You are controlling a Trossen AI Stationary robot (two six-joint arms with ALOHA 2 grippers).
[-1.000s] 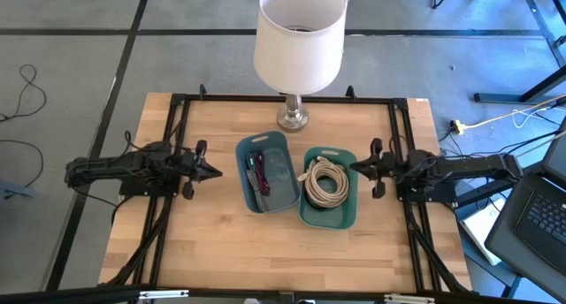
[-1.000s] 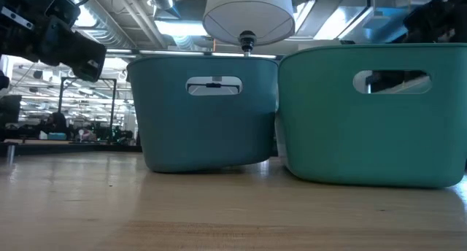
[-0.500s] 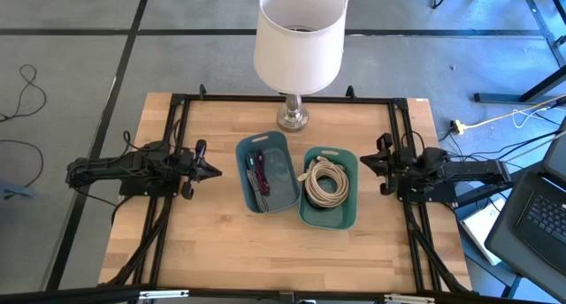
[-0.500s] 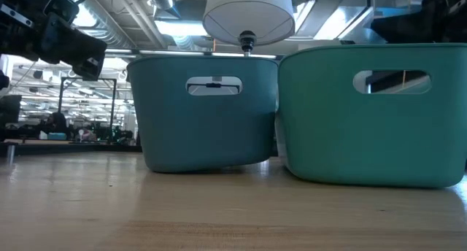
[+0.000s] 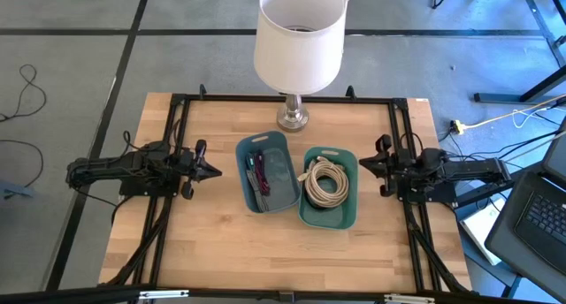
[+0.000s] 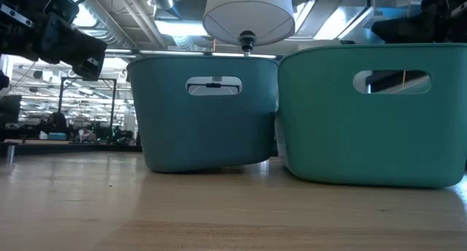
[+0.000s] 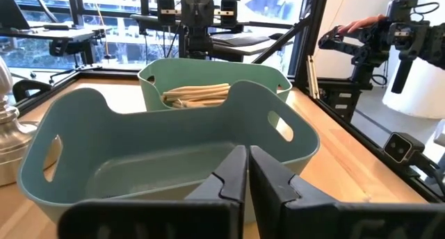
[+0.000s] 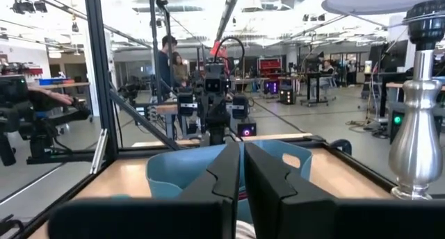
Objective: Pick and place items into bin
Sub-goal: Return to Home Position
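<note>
Cables (image 5: 325,182), coiled, lie in the green bin (image 5: 329,223); straps (image 5: 256,172) in the blue bin (image 5: 283,186), mid-tabletop. My left gripper (image 5: 212,171) and right gripper (image 5: 362,165) hang at opposite edges, fingers together, empty: clear, I judge, because sorting is done.

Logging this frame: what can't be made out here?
Low view: walls of the blue bin and green bin hide their contents.
High view: small pieces in the blue bin, too small to tell apart.
Left wrist view: left gripper covers part of the blue bin's floor.
</note>
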